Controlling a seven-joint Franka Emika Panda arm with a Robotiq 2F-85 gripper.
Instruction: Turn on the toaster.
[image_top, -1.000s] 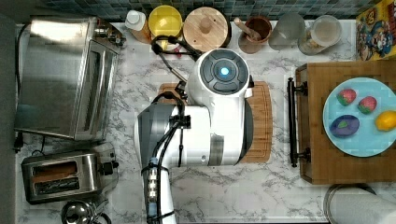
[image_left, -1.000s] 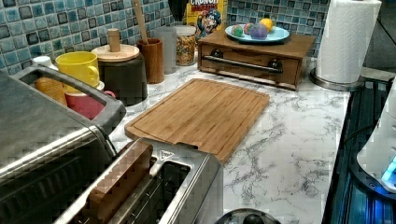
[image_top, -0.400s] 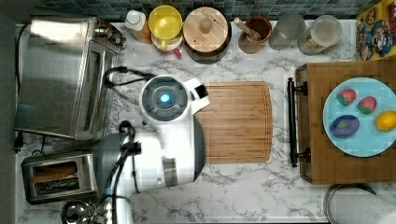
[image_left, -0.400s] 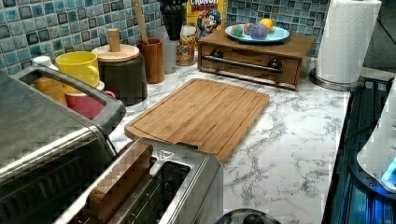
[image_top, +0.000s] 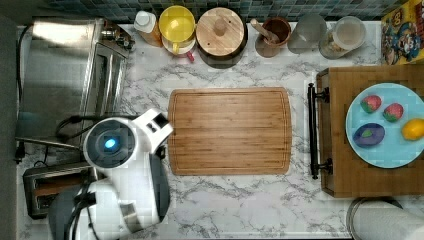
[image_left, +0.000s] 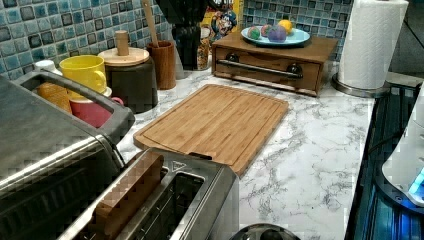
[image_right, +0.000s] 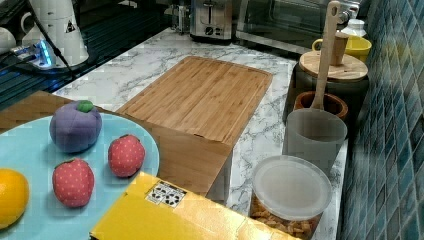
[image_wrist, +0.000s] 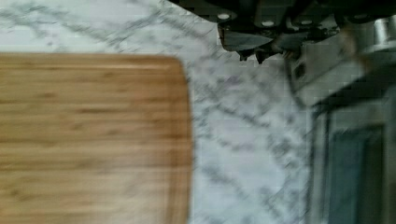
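Note:
The toaster (image_top: 46, 189) is a small steel box at the top view's lower left, and my white arm (image_top: 117, 165) covers its lever end there. In the left view the toaster (image_left: 200, 195) fills the near foreground with a wooden slice standing in one slot. The right view shows the toaster (image_right: 212, 19) far back, with its black knobs facing the camera. My gripper (image_wrist: 252, 55) hangs over bare marble between the cutting board (image_wrist: 93, 140) and the toaster oven (image_wrist: 350, 154), fingers close together and holding nothing. In the left view the gripper (image_left: 189, 60) is a dark shape high up, on the near side of the board.
The large toaster oven (image_top: 65, 75) stands beside the toaster. A bamboo cutting board (image_top: 230, 131) lies mid-counter. Cups, a lidded canister (image_top: 220, 31) and jars line the tiled wall. A wooden box carries a plate of toy fruit (image_top: 387, 125). A paper towel roll (image_left: 372, 42) stands by the box.
My arm has swung off the cutting board toward the top view's lower left and now covers the toaster's lever end. The dark gripper has come into the left view and grown larger.

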